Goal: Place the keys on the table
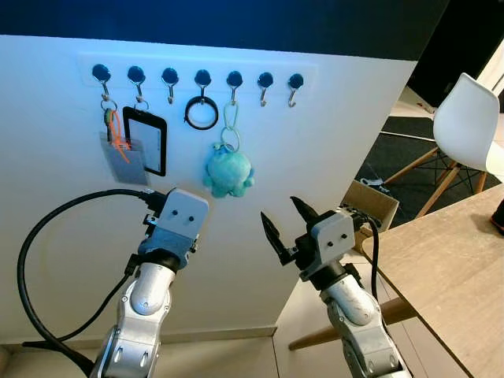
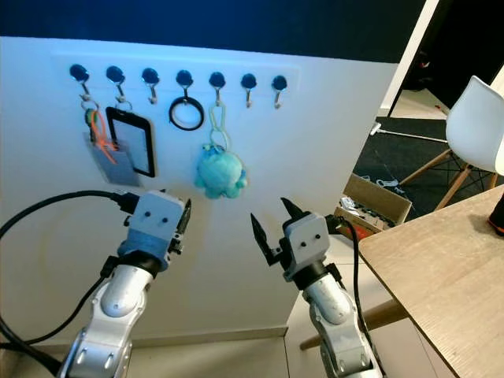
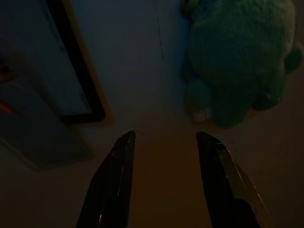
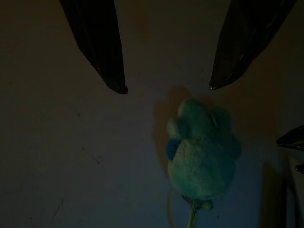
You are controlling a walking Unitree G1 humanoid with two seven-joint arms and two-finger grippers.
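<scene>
On the white wall [image 1: 331, 142], a row of hooks [image 1: 202, 77] is holding a few things. The keys [image 1: 229, 171] are hanging from the fifth hook from the left: a soft blue-green plush toy on a thin green loop, with a small ring between them. No metal key can be made out.

It is looking light and squishy, and it will likely swing if bumped. The plush body seems the easiest place to take hold, since it is soft and will not slip. Then the loop will need lifting up and off the hook.

Both hands are reaching up toward the wall, and both are holding nothing. The right hand [image 1: 285, 223] is sitting below the toy and a little to its right, near but not touching, with its fingers spread wide. The left hand [image 3: 166, 178] is sitting below and to the toy's left, fingers also apart.

The wooden counter [image 1: 449, 260] is waiting well off to the right.
</scene>
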